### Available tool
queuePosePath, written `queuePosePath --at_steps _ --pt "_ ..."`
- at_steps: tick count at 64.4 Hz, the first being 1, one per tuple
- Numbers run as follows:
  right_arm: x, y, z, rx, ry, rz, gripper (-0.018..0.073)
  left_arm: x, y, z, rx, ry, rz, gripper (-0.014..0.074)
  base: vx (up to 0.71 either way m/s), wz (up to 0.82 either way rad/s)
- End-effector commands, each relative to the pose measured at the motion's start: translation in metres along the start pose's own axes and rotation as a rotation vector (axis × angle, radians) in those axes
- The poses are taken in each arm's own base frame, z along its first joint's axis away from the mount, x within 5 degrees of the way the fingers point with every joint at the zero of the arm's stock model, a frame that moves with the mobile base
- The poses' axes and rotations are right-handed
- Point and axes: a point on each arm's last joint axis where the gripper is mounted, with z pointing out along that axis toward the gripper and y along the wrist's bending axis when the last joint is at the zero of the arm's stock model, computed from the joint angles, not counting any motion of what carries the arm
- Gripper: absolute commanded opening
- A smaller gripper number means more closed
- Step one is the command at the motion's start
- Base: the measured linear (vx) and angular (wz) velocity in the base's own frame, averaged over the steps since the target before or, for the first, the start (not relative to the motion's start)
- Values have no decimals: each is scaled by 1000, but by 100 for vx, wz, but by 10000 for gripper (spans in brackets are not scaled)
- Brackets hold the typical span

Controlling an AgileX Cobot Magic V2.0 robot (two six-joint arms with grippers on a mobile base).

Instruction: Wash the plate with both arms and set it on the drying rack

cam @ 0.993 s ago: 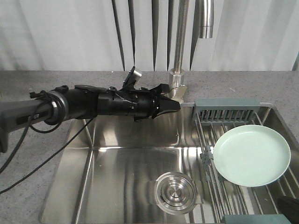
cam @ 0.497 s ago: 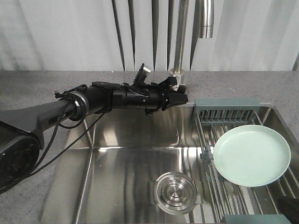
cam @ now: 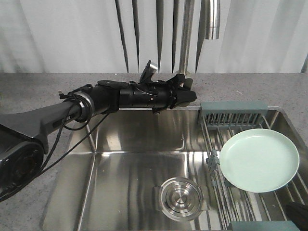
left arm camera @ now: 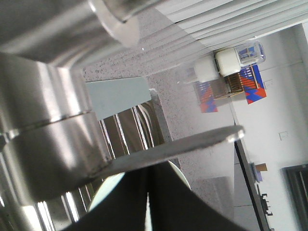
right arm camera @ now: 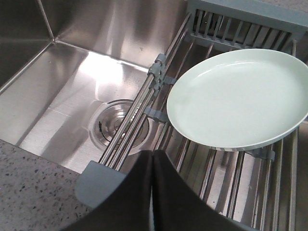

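The pale mint-green plate [cam: 259,160] lies tilted on the rods of the drying rack [cam: 226,202] over the right side of the sink. It also shows in the right wrist view [right arm camera: 238,98]. My left gripper [cam: 189,96] is shut and empty at the base of the faucet [cam: 184,77]. In the left wrist view its shut tips [left arm camera: 148,173] sit just under the flat steel faucet lever [left arm camera: 192,144]. My right gripper [right arm camera: 152,156] is shut and empty above the rack's near end bar [right arm camera: 98,185], short of the plate. A black part of it [cam: 298,214] shows at the bottom right.
The slotted grey-green caddy [cam: 233,115] sits at the rack's far end. The round steel drain [cam: 180,197] lies in the sink floor, left of the rack. Speckled grey counter [cam: 33,91] surrounds the sink. The left arm's cable [cam: 57,144] hangs over the sink's left rim.
My left arm has swung right and back, from over the sink's rear wall to the faucet base. The plate and the right gripper have not moved.
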Motion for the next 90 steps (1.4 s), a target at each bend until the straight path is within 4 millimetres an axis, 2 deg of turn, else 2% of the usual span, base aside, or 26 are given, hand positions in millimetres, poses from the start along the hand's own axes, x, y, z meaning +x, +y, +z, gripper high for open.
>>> queuePosePath --at_steps 1,11,25,30,38,47,53,57,63,70,79,90 --pt "-14 -1 -4 13 -84 -9 -10 -25 -49 -19 118 -122 -18 -5 0 0" --pt "-14 -1 -4 13 -85 -9 -10 -21 -54 -21 172 -56 -6 -5 0 0" --pt "-14 -1 -4 13 -86 -9 -10 -1 -68 -28 303 177 48 -5 0 0" --pt "-14 -1 -4 13 -87 -9 -10 7 -75 -34 272 278 93 -5 0 0" --pt "-14 -1 -4 14 -88 -9 -10 16 -87 -48 127 400 188 -5 0 0" --pt "-14 -1 -4 14 -88 -9 -10 21 -109 -74 -102 493 325 -5 0 0" --pt "-14 -1 -4 14 -88 -9 -10 19 -124 -96 -284 492 395 -5 0 0" --pt "-14 -1 -4 14 -88 -9 -10 19 -142 -114 -394 463 450 -5 0 0" --pt "-14 -1 -4 14 -88 -9 -10 21 -175 -142 -475 393 501 -5 0 0" --pt "-14 -1 -4 14 -88 -9 -10 34 -201 -170 -494 356 548 -5 0 0" --pt "-14 -1 -4 13 -87 -9 -10 61 -212 -201 -524 354 563 -5 0 0" --pt "-13 -1 -4 11 -77 -8 -10 102 -206 -235 -535 300 561 -5 0 0"
